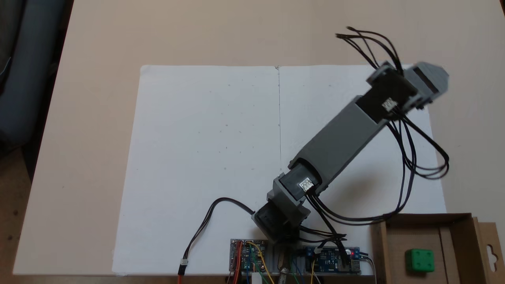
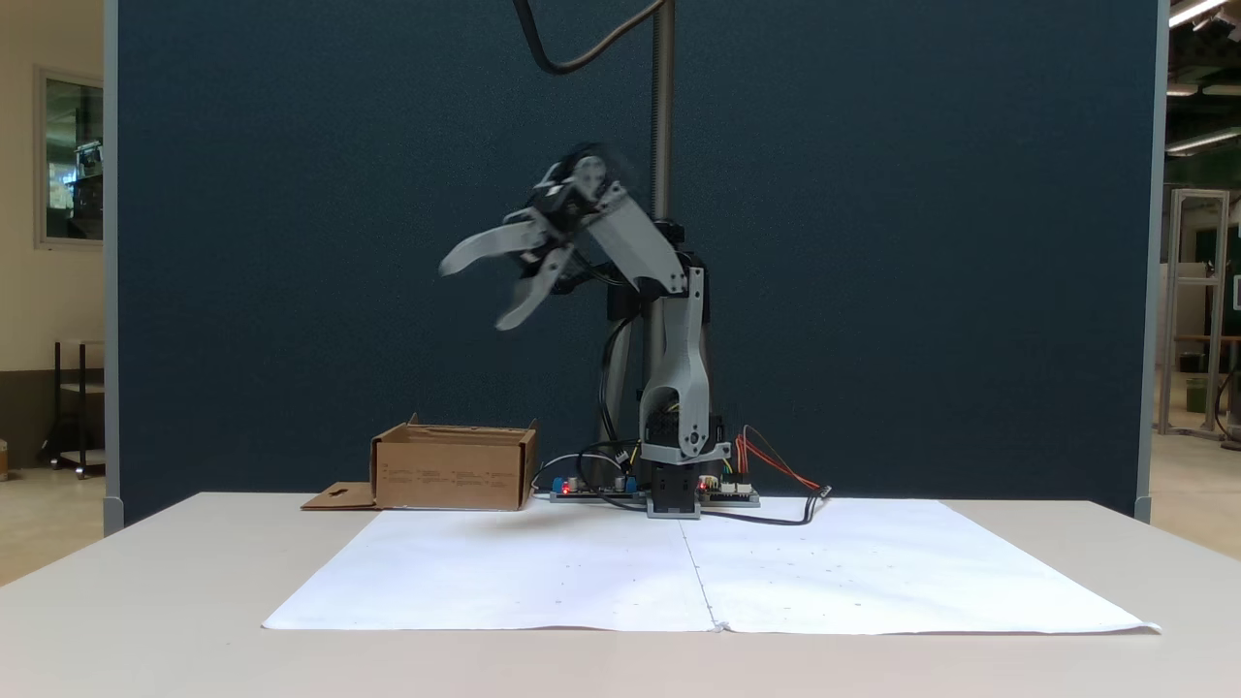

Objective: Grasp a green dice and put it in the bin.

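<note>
Going left to right in a fixed view from above, we see the desk bare along its left edge, then the white paper sheets laid over its middle with nothing on them. Next comes the arm's base at the near edge of the desk, beside the circuit boards, with the grey arm reaching out over the right half of the paper. The gripper hangs high in the air in a fixed view from the front, blurred, its two fingers spread apart and nothing between them.

At the near right corner of the desk sits the bin, and the green dice lies on its floor, inside the walls. In the front view the bin stands well below the released gripper, and its walls hide the dice.

We judge the task essentially done: the dice is in the bin and the fingers are empty. What seems left is only for the arm to settle at rest.
</note>
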### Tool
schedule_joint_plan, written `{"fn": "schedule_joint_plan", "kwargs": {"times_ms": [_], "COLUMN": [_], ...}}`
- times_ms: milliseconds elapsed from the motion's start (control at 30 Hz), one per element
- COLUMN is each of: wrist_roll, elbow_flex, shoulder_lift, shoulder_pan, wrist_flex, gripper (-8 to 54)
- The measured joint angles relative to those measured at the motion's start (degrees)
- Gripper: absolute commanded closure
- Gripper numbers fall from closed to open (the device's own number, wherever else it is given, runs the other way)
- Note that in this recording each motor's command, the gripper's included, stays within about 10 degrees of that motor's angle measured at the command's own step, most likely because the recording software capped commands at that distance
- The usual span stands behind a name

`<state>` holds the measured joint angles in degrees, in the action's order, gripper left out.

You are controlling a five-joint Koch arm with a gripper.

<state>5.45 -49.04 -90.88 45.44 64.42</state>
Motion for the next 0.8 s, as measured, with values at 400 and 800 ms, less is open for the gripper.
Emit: {"fn": "schedule_joint_plan", "kwargs": {"times_ms": [400, 800], "wrist_roll": [0.35, -0.09], "elbow_flex": [-11.25, -56.69], "shoulder_lift": [-5.19, -24.52], "shoulder_pan": [-30.85, -38.76], "wrist_flex": [-15.73, -41.66], "gripper": [1.9, 2.0]}}
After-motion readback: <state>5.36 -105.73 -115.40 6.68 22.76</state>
